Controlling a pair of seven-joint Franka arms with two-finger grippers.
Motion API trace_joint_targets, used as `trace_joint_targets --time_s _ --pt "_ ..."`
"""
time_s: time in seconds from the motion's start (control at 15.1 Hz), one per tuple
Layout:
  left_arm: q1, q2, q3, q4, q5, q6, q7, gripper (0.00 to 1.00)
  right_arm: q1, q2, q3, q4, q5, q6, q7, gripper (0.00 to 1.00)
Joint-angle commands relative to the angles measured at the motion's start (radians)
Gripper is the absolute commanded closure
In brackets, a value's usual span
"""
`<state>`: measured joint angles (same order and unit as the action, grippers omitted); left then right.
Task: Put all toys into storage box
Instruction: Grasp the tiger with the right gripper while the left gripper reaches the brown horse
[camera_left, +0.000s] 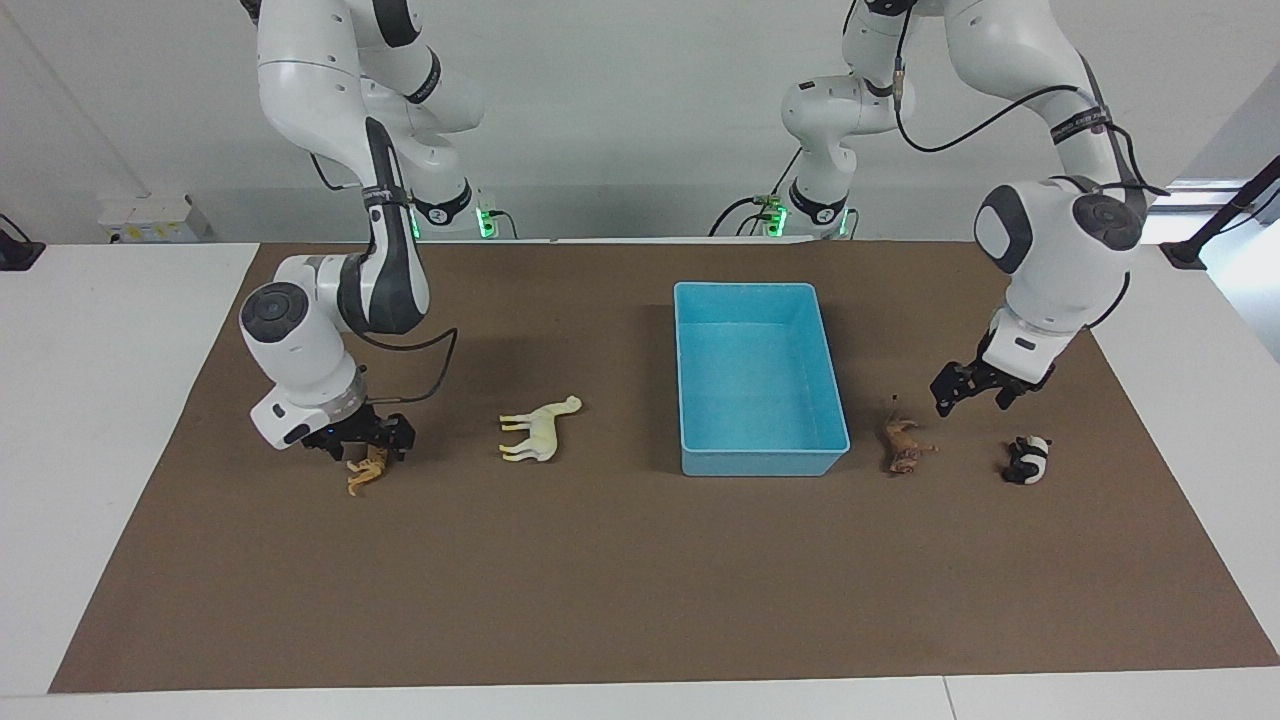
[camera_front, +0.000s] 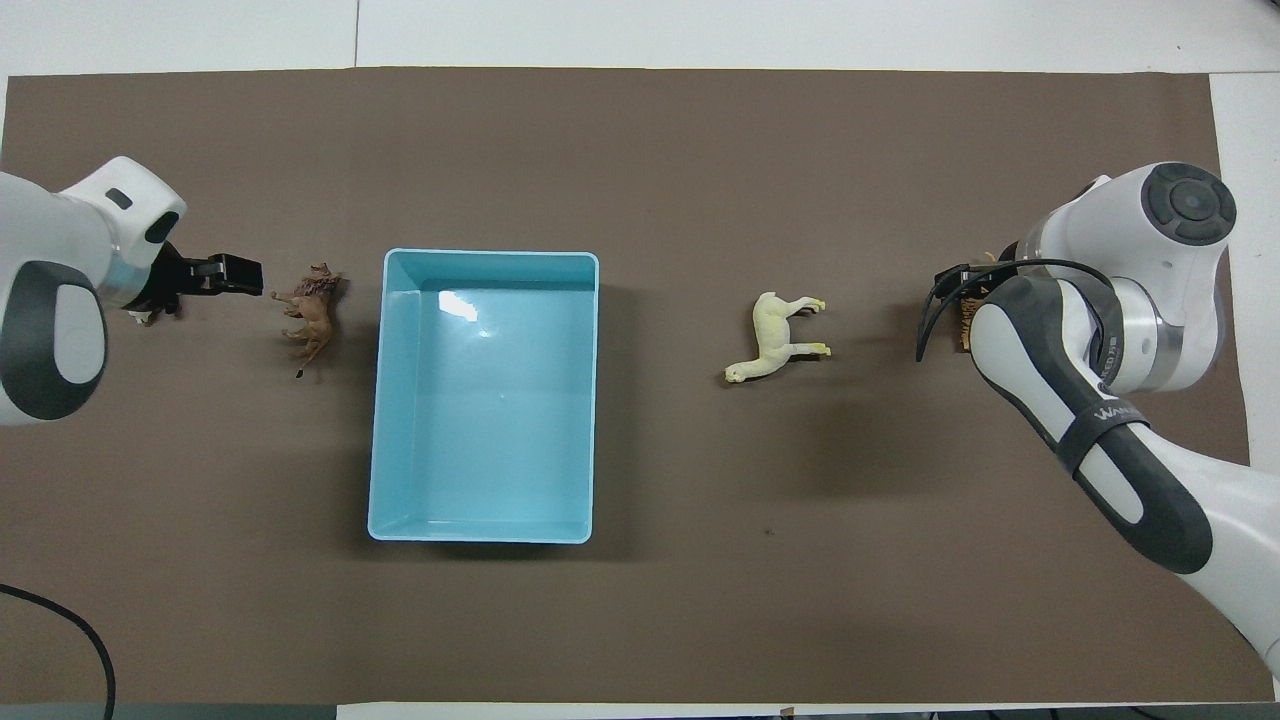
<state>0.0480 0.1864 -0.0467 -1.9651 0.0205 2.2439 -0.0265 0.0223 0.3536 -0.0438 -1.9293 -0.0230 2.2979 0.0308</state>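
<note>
Hovering low over orange tiger (camera_left: 366, 472), right gripper (camera_left: 363, 438) has fingers spread, nothing pinched; tiger lies on brown mat (camera_left: 620, 580) toward right arm's end. Left gripper (camera_left: 975, 391), fingers spread and holding nothing, hangs over mat between brown lion (camera_left: 905, 444) and panda (camera_left: 1028, 460), both on mat toward left arm's end. Cream horse (camera_left: 540, 428) lies on side between tiger and light-blue storage box (camera_left: 760, 462). Box sits mid-mat, nothing inside, nearer robots' edge than figurines.
</note>
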Motion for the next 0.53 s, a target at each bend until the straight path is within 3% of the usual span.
trace_joint_targets --time_s 0.0,0.33,0.46 --pt "-0.034 -0.038 -0.004 -0.129 0.013 0.109 -0.030 0.00 -0.008 -0.004 0.005 -0.022 0.002 0.011 0.012 0.00" --pt "-0.080 0.037 -0.004 -0.136 0.013 0.132 -0.070 0.00 -0.021 -0.002 0.005 -0.045 0.005 0.018 0.014 0.00" --pt "-0.079 0.042 -0.004 -0.138 0.015 0.134 -0.062 0.00 -0.022 -0.002 0.005 -0.048 0.005 0.017 0.020 0.10"
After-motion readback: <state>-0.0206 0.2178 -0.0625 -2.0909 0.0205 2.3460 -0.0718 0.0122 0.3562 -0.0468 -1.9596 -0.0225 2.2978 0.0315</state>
